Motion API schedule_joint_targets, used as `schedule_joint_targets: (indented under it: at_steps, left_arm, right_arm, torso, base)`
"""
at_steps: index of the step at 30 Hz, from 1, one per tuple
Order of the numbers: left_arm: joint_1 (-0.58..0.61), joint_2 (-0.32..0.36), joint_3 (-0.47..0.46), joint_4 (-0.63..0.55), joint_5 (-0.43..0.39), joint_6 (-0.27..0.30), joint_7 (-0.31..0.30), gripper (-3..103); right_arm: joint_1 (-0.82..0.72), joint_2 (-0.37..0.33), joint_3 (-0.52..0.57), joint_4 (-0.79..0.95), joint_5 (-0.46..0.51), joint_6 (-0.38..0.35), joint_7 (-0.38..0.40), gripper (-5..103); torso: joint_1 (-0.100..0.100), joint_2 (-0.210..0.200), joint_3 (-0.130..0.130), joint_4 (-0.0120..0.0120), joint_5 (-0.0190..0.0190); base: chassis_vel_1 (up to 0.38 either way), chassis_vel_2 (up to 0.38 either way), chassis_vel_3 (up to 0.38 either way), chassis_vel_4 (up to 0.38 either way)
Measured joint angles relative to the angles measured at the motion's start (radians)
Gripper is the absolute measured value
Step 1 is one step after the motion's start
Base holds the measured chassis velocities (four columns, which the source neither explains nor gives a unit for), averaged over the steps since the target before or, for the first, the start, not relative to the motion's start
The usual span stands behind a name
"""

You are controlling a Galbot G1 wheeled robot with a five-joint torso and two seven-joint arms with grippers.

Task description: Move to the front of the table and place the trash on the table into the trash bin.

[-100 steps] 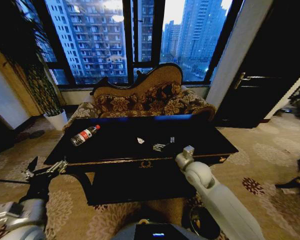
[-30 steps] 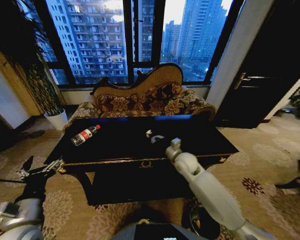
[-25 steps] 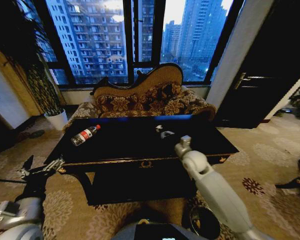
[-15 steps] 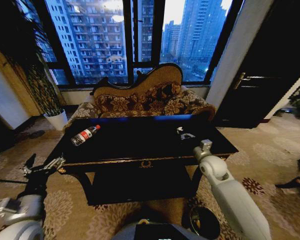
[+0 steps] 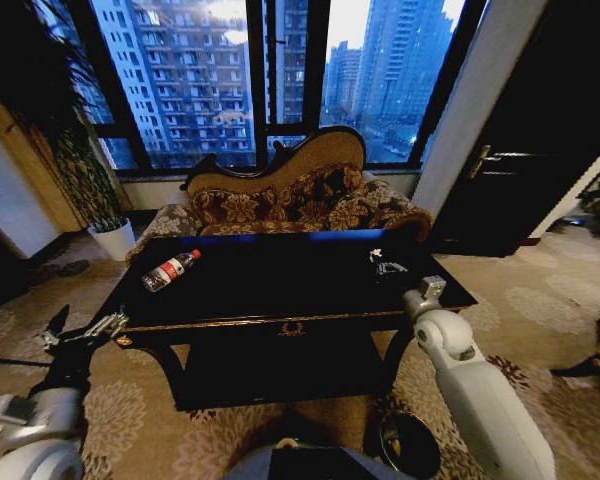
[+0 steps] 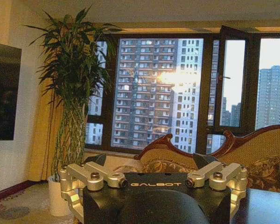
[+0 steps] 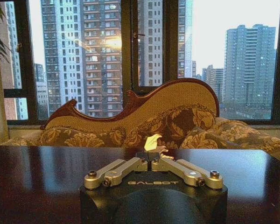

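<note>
Holding a small pale crumpled scrap (image 7: 152, 142) pinched between its closed fingertips, the right gripper (image 5: 386, 267) hangs over the right end of the large glossy black table with gold trim (image 5: 270, 285), near its far right corner. Half a second ago that gripper was a little farther left over the top, and one second ago it was near the table's middle, so the white right arm has swung steadily rightward with the scrap. In the oldest picture one small white scrap lay on the black surface near the centre; that patch of table now looks bare in the head view.

The small clear plastic bottle with a red label and red cap (image 5: 169, 271) lies on its side near the table's far left corner, the same spot as in every earlier picture. The small round black trash bin (image 5: 407, 443) stands on the patterned carpet below the table's front right corner, just beside the right arm, and has not moved.

The left gripper (image 5: 83, 331) is held low beside the table's front left corner, jaws spread wide apart with nothing between them; its place has barely changed. Behind the table, the patterned brown sofa with a curved wooden back (image 5: 298, 198) sits against the tall windows (image 5: 230, 70).
</note>
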Motion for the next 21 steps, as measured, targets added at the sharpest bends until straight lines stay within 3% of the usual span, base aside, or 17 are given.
schedule_joint_targets:
  at_steps: [21]
  left_arm:
    - [0.004, -0.003, 0.008, -0.001, 0.001, -0.009, 0.004, 100]
  right_arm:
    - [-0.048, 0.013, 0.048, 0.003, -0.021, 0.024, 0.000, 0]
  torso:
    - [0.000, 0.000, 0.000, -0.0001, 0.0000]
  base:
    - [0.086, -0.085, -0.084, 0.087]
